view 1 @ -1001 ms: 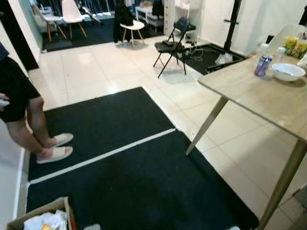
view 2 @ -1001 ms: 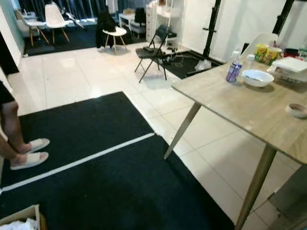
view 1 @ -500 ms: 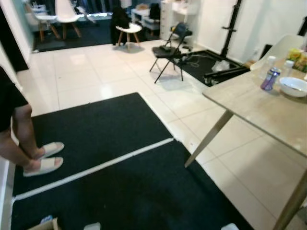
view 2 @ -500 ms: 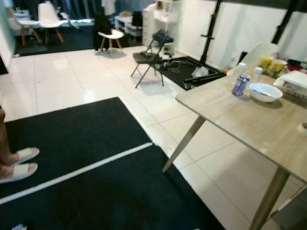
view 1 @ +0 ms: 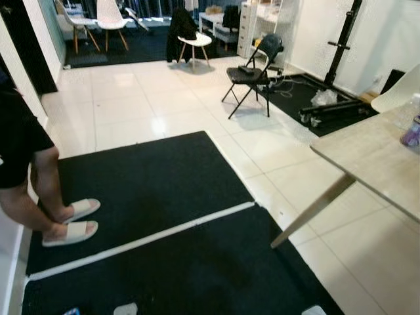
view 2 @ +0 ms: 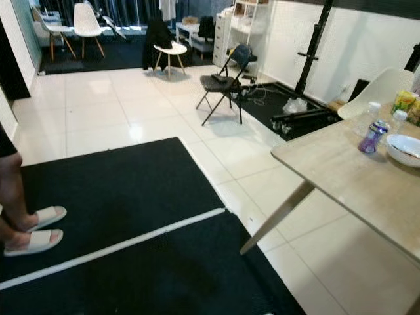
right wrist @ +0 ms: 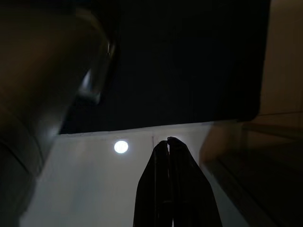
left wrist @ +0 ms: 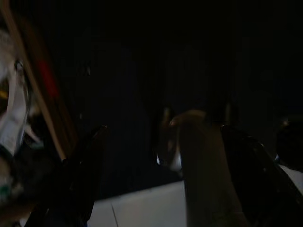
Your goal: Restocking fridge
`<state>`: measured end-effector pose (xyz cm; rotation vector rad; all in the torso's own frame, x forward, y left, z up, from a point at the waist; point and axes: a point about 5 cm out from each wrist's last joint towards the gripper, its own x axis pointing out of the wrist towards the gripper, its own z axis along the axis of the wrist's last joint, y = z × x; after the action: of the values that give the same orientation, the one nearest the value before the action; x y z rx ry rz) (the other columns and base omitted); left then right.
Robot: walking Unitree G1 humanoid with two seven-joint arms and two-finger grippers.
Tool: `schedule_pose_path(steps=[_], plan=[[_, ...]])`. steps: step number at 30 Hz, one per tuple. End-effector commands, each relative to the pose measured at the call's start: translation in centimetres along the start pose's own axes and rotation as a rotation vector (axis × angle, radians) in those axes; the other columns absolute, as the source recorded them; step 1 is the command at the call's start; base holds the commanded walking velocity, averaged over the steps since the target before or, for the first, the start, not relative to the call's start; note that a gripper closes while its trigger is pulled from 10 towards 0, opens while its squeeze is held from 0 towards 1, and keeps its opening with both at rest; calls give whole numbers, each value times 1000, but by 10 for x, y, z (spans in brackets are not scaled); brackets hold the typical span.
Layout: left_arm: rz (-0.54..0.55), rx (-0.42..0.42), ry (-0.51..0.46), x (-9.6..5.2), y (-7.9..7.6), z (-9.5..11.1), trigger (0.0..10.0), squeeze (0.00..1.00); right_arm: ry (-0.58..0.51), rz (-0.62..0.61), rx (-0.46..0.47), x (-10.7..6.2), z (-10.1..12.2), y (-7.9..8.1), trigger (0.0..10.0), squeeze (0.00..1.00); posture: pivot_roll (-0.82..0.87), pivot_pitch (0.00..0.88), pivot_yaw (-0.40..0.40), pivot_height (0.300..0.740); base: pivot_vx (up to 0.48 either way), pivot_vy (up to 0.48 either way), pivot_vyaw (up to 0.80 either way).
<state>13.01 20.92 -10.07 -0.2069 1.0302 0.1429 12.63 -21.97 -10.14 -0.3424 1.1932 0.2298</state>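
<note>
The small purple drink can (view 2: 372, 136) stands near the far edge of the light wooden desk (view 2: 341, 177), just beside a white bowl (view 2: 405, 149) and a clear plastic bottle (view 2: 371, 111); I think it is light, hard and a bit slippery, so take it around its middle. The right gripper (right wrist: 168, 144) has its jaws pressed together on nothing, and the left gripper's (left wrist: 156, 137) jaws stand apart. The right eye view shows the bowl, and the left eye view shows a person's white slippers (view 1: 72, 222) on the black mat (view 1: 151, 190).
</note>
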Motion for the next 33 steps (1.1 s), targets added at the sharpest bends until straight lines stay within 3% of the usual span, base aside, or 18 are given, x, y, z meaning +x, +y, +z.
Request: schedule_pose_path(steps=[1,7,15,33], plan=[[8,7,13,-1,3,-2,10000,0,-18,-16,0,0,3,-4,10000,0,-47,0,5,740,326,0,0],[6,6,14,0,1,-3,10000,0,-7,-4,-8,0,0,0,10000,0,-46,0,5,740,328,0,0],[4,-1,19,0,-2,-4,10000,0,-26,2,-30,1,13,-4,10000,0,-44,0,-2,740,331,0,-788],[18,-4,7,0,3,1,10000,0,-74,22,-39,3,33,2,10000,0,-33,0,4,740,331,0,0]])
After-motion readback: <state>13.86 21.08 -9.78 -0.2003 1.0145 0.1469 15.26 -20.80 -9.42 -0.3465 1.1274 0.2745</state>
